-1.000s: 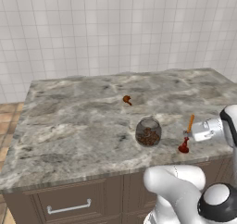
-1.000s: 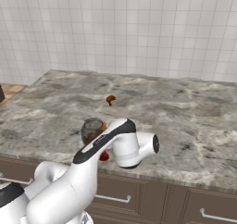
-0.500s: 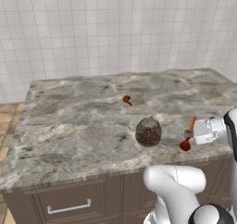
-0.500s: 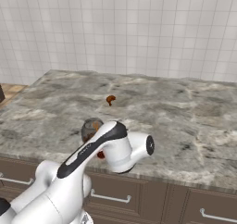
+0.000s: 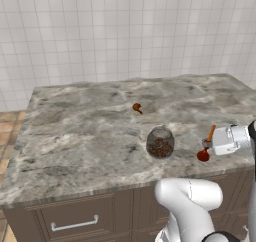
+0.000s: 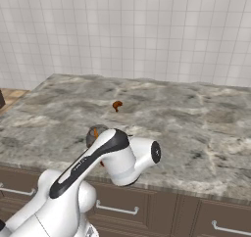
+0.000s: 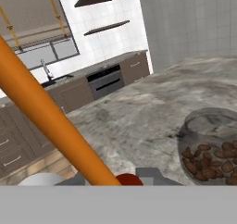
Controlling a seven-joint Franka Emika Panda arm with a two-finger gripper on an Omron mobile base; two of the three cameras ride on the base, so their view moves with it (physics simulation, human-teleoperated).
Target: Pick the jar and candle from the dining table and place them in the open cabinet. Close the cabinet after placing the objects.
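Note:
The candle (image 5: 210,134) leans tilted over the dining table's (image 5: 75,131) front right part, its dark red base (image 5: 203,156) just above the marble. My gripper (image 5: 212,142) reaches in from the right and is shut on the candle. In the hand view the orange stick (image 7: 46,116) runs diagonally across the left, ending at the red base (image 7: 128,179) between my fingers. The jar (image 5: 160,142) of brown lumps stands upright on the table left of the candle, and sits at the right of the hand view (image 7: 210,146). My arm half hides the jar (image 6: 94,133) in the right base view. The cabinet is across the room in the hand view.
A small orange-brown lump (image 5: 136,107) lies on the marble behind the jar. Brown drawer fronts with silver handles (image 5: 75,222) run under the table's front edge. A white tiled wall stands behind. Across the room, the hand view shows a counter with an oven (image 7: 106,82).
The candle has come a little up and to the right with my gripper, and its base has left the marble. The jar and the lump have not moved.

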